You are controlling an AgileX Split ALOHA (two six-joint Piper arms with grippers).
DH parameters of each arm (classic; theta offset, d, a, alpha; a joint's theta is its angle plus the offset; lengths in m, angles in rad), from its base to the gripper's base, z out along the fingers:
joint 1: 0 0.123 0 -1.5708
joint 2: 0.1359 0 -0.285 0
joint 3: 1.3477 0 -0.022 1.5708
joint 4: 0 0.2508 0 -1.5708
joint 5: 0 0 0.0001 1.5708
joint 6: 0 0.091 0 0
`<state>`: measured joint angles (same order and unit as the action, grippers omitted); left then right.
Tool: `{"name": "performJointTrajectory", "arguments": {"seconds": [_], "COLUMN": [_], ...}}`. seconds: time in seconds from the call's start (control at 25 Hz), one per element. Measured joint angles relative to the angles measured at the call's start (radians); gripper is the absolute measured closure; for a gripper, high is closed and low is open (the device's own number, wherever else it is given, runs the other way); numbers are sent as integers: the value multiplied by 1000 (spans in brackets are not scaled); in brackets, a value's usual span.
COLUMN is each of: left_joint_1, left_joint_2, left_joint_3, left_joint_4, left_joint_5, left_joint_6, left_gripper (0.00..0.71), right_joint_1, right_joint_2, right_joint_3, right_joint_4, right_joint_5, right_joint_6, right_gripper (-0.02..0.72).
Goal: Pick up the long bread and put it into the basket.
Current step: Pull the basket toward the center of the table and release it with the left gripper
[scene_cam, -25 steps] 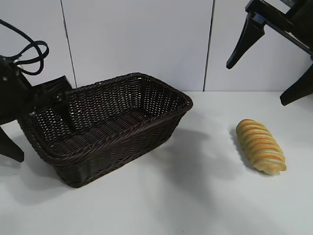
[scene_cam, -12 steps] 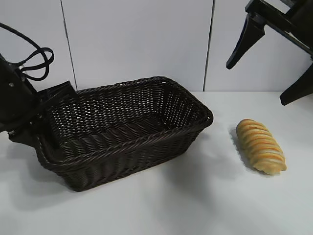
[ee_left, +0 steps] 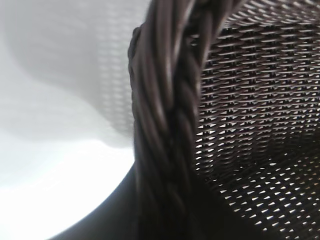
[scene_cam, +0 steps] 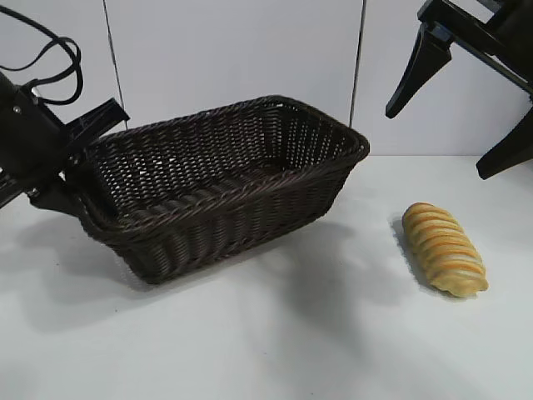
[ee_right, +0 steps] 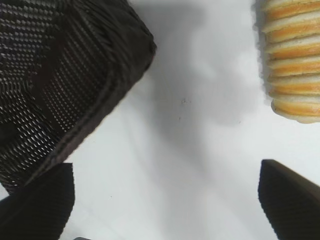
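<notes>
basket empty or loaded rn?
Empty. The basket shows only bare weave inside; the long bread lies on the table, apart from it.

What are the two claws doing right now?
Left gripper: shut on the basket rim, tilting it.
Right gripper: open, empty, raised above the bread.
</notes>
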<state>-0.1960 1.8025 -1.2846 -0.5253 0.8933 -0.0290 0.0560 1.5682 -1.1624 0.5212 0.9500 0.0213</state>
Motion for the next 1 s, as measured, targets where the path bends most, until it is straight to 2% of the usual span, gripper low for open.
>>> {"name": "performJointTrajectory", "arguments": {"seconds": [0.12,0.2,0.36,0.64,0.8,1.0], "left_joint_1": [0,0,0,-2,-33,-57], "left_joint_2": [0,2,7,71,129,192], "left_joint_3": [-51,-73,-86,-98,-102,-102], "left_joint_4": [136,174,149,63,20,11], "left_joint_5": [80,106,125,115,52,24], "left_joint_6": [29,85,163,167,164,153], "left_gripper": [617,617,617,617,617,617], "right_joint_1": [0,0,0,0,0,0], "right_joint_2": [0,0,0,0,0,0], "right_joint_3": [0,0,0,0,0,0], "right_joint_4": [0,0,0,0,0,0], "right_joint_5": [0,0,0,1,1,1], "right_joint_6": [0,0,0,-1,-1,-1], "right_gripper": [9,9,9,9,9,9]}}
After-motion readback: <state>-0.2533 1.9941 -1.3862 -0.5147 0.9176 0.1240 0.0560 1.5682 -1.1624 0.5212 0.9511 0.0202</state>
